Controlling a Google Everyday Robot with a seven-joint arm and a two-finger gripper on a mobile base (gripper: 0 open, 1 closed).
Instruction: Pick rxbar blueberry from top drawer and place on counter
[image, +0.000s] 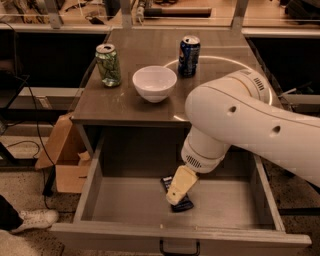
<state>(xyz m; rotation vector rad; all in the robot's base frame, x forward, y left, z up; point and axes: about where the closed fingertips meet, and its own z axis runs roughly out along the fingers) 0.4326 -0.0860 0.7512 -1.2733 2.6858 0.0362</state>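
- The gripper (181, 187) hangs low inside the open top drawer (125, 205), over the rxbar blueberry (183, 204) on the drawer floor; it is open and does not grip the bar.
- Only the bar's dark ends show.
- The bulky white arm (250, 120) hides part of the counter surface (145, 50).
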